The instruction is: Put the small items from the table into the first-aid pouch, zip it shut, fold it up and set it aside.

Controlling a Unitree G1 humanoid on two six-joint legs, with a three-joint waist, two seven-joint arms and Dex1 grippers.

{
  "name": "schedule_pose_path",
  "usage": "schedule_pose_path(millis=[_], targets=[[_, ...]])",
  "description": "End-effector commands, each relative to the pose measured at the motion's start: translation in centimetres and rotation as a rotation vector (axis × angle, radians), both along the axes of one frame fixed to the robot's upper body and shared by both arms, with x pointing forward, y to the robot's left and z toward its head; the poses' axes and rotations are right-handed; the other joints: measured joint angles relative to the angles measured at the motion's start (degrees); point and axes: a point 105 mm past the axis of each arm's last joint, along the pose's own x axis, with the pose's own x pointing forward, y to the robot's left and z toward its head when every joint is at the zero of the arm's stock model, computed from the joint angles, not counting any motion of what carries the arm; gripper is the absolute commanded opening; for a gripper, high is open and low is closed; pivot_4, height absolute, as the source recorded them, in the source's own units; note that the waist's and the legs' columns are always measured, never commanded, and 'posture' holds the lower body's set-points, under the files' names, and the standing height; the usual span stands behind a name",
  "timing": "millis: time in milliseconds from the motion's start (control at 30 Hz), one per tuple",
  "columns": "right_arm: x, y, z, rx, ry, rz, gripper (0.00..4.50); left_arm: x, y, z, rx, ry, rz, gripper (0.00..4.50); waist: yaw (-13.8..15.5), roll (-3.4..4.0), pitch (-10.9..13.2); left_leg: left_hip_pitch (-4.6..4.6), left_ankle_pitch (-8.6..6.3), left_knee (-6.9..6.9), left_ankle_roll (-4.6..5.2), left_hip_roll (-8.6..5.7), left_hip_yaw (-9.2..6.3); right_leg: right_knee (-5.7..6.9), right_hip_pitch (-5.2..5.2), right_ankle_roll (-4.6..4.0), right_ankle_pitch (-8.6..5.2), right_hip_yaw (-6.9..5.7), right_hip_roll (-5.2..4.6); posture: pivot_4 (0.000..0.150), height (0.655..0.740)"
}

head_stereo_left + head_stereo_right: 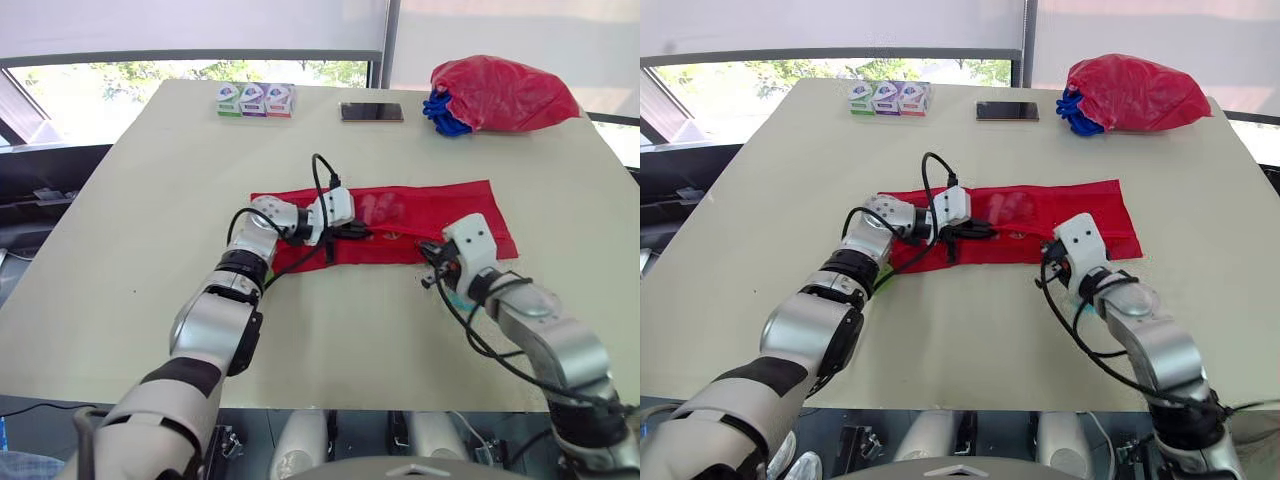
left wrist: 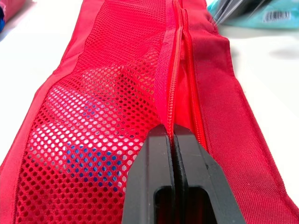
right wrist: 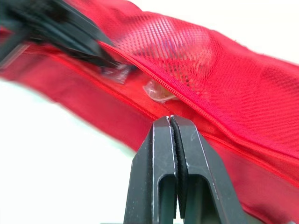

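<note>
Nearest, the right gripper (image 3: 169,119) is clenched, its tips against the near hem of the first-aid pouch (image 1: 430,205); whether fabric is pinched I cannot tell. A teal packet (image 2: 275,18) lies beside it. The red pouch lies flat across the middle of the table (image 1: 150,200), items showing through its mesh. Left of centre, the left gripper (image 2: 170,128) is clamped on the zipper line. At the far edge sit three small boxes (image 1: 255,100), a phone (image 1: 371,112) and a red bag (image 1: 505,95)
</note>
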Motion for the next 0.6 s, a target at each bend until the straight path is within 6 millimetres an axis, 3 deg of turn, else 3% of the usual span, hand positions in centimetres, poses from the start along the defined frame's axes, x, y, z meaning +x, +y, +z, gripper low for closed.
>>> schedule_pose_path(millis=[33, 300, 500, 600], targets=[[-2.8, -0.8, 3.6, 0.06, -0.186, 0.105, 0.07, 0.1, 1.3, 0.9, 0.011, -0.024, -0.003, 0.0, 0.08, -0.02, 0.0, 0.0, 0.0, 0.0, 0.0, 0.0, 0.0, 0.0, 0.0, 0.0, 0.0, 0.0, 0.0, 0.15, 0.74], [-7.4, -6.5, 3.9, 0.079, -0.133, 0.121, 0.07, 0.0, 4.7, 0.5, 0.068, -0.011, 0.046, 0.0, 0.08, -0.05, 0.01, 0.1, 0.0, 0.03, 0.0, 0.04, 0.04, 0.02, 0.06, 0.03, -0.01, 0.04, 0.01, 0.15, 0.74], [-10.1, -10.6, 5.5, 0.063, -0.155, 0.092, 2.76, 0.1, 6.5, 0.5, 0.096, -0.005, 0.089, 0.0, 0.28, -0.08, 0.02, 0.23, 0.0, 0.04, -0.01, 0.12, 0.07, 0.04, 0.16, 0.14, -0.08, 0.06, 0.04, 0.15, 0.74], [-11.1, -11.4, 6.0, 0.06, -0.153, 0.092, 4.27, 0.1, 6.6, 0.5, 0.099, -0.007, 0.093, 0.0, 0.47, -0.09, 0.02, 0.23, 0.0, 0.04, -0.01, 0.12, 0.09, 0.04, 0.16, 0.13, -0.08, 0.08, 0.04, 0.15, 0.74]])
